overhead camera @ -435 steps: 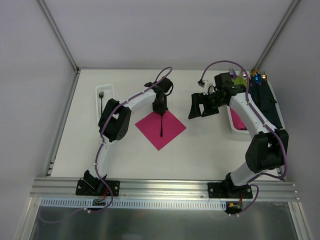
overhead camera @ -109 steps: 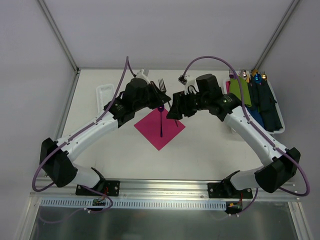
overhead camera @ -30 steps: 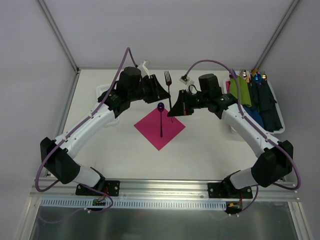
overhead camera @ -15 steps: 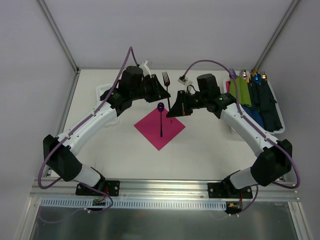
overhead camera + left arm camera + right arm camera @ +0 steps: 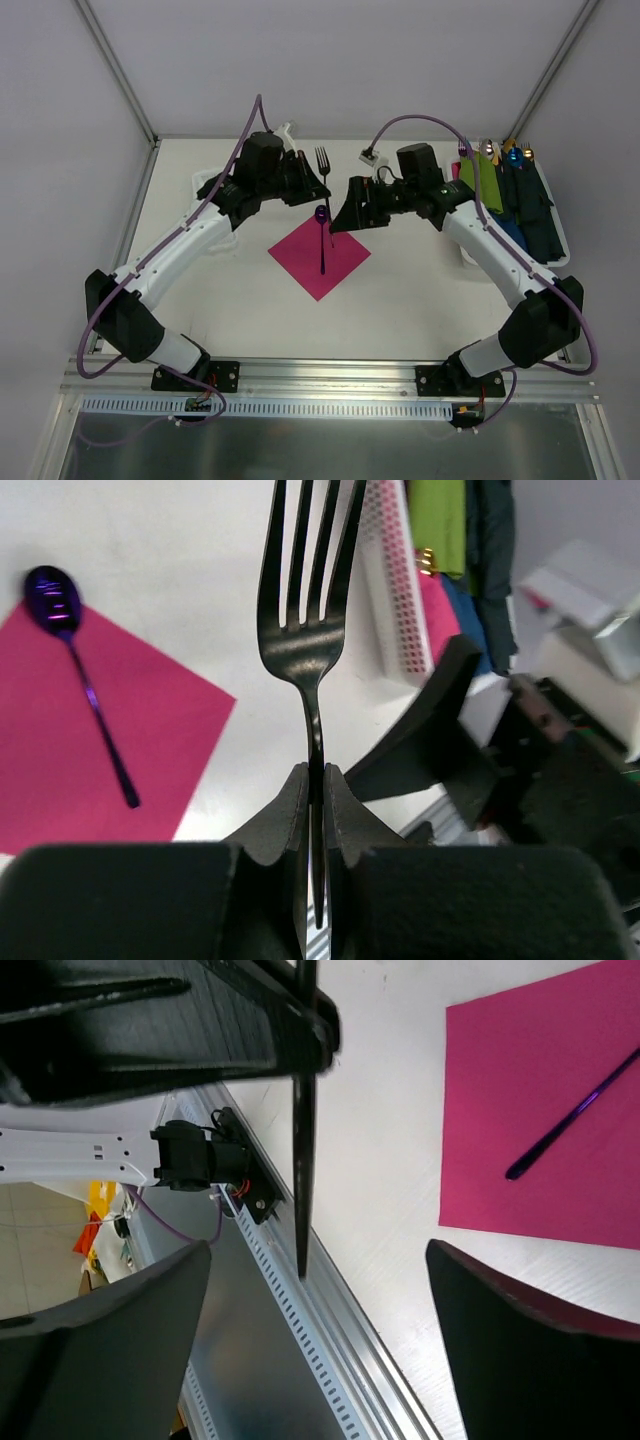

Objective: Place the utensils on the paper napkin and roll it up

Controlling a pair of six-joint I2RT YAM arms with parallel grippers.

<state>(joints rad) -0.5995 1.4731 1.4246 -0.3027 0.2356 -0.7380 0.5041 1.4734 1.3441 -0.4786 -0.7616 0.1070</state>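
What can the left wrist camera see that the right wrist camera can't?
Only the left wrist view shows the fork tines, the spoon bowl, the white tray and the green bundle. Both wrist views show the fork's lower handle end, in the right one seen between the fingers of the wide-open right pincer, and the metal rail at the table's edge. Both show the pink napkin with the spoon lying on it, and the left pincer shut on the fork.

A robotics lab: plain white panel walls [image 5: 300, 60] enclose a white counter [image 5: 400, 300] with an aluminium rail [image 5: 330, 373] along its near edge.
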